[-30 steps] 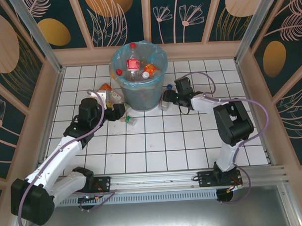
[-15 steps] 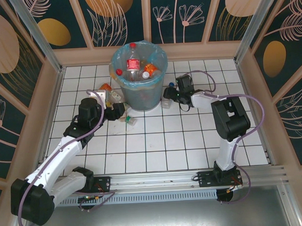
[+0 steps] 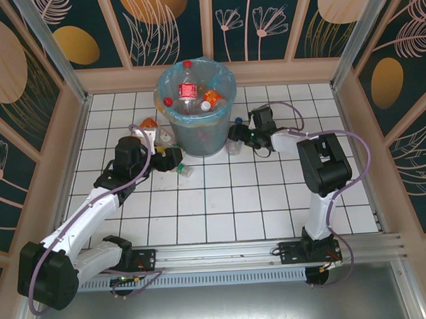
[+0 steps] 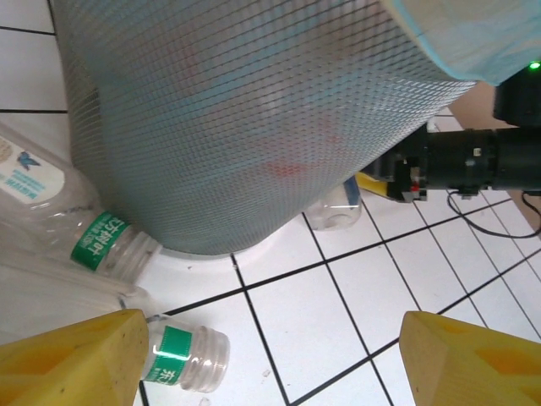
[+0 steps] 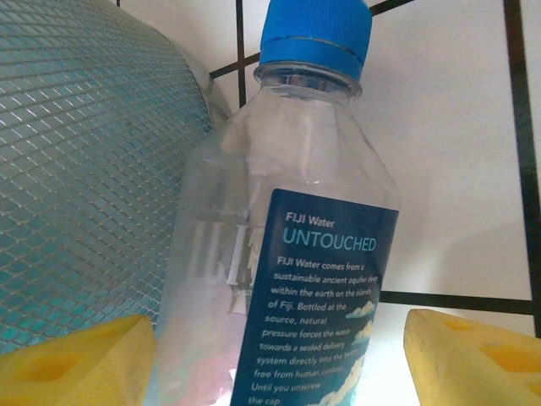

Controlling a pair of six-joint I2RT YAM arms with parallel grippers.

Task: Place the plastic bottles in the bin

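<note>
Gripping state, right fingers (image 5: 76, 359): spread apart, not clamped on anything; the Fiji bottle (image 5: 287, 254) sits in the gap between them.
Fiji bottle: clear, dark blue label, blue cap (image 5: 314, 34) pointing away from the right fingers. It is close against the finger at picture-left, with a visible gap to the other finger. Lies on the white tiled table (image 5: 456, 169).
Bin (image 5: 84, 152): grey-blue mesh wall just beside the Fiji bottle, ahead and to picture-left of the right fingers. In the top view it stands ahead of both arms, between the two sets of fingers, with a light-blue bag over the rim (image 3: 228, 82).
Gripping state, left fingers (image 4: 76, 355): released and wide, with bare tile between them and the bin wall straight ahead.
Small green-label bottle (image 4: 182, 355): clear, lying on the table just inside the picture-left finger, neck toward the gap. Cannot tell if it touches the finger.
Second green-label bottle (image 4: 97, 241): lying ahead of that same finger, against the foot of the bin.
White-and-blue label: on that second green-label bottle (image 4: 25, 169), beside the bin wall.
Bottles in bin: red-label bottle with red cap (image 3: 187, 87) on top, orange bottle (image 3: 212, 96) beside it, more underneath.
Orange bottle on table (image 3: 149, 123): beyond the left fingers, beside the bin.
</note>
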